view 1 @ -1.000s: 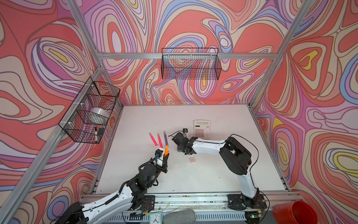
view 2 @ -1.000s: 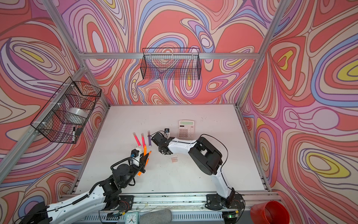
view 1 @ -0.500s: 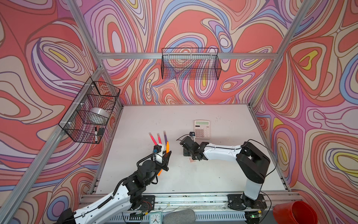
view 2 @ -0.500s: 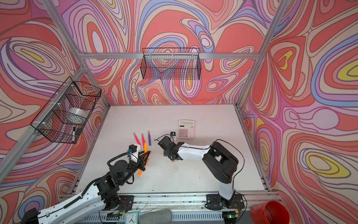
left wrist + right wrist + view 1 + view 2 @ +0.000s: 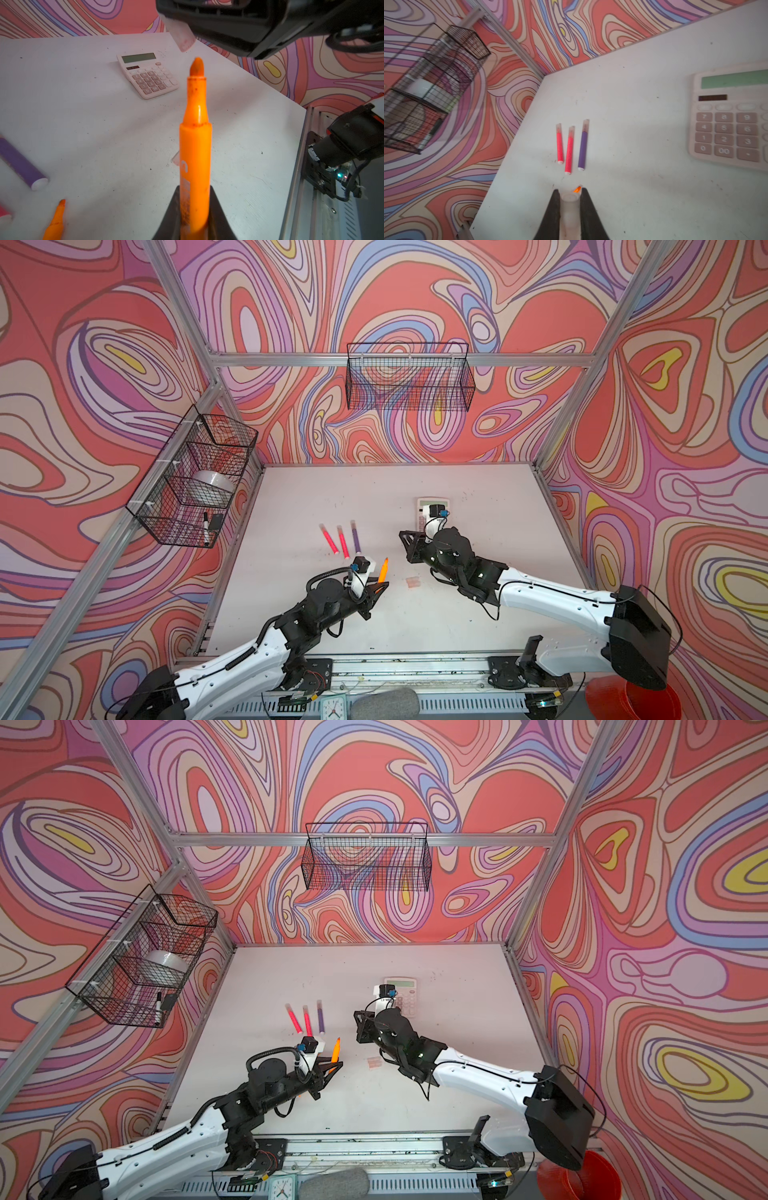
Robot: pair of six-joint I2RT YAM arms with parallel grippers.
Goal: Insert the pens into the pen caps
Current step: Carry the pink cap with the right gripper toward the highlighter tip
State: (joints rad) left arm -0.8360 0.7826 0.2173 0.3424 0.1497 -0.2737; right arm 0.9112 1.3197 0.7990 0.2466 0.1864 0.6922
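My left gripper [image 5: 380,587] [image 5: 194,188] is shut on an orange pen [image 5: 383,569] [image 5: 195,128], which stands uncapped with its tip up. My right gripper [image 5: 405,539] [image 5: 569,193] is shut on a pale pen cap [image 5: 569,198] [image 5: 182,35]; the cap hangs just above and slightly aside of the pen tip, apart from it. Two pink pens [image 5: 328,540] [image 5: 343,541] and a purple pen [image 5: 355,536] lie capped in a row on the table. Loose pen caps [image 5: 412,582] rest between the arms. Another orange pen [image 5: 55,222] lies by the left gripper.
A pink calculator [image 5: 401,990] lies behind the right gripper. Wire baskets hang on the left wall [image 5: 195,485] and the back wall [image 5: 409,377]. A metal rail [image 5: 374,659] runs along the table's front edge, and a red bucket [image 5: 631,697] stands beyond the front right corner.
My right arm has risen and lifted its gripper well up from the table. My left gripper has carried the orange pen to the right, towards the right gripper.
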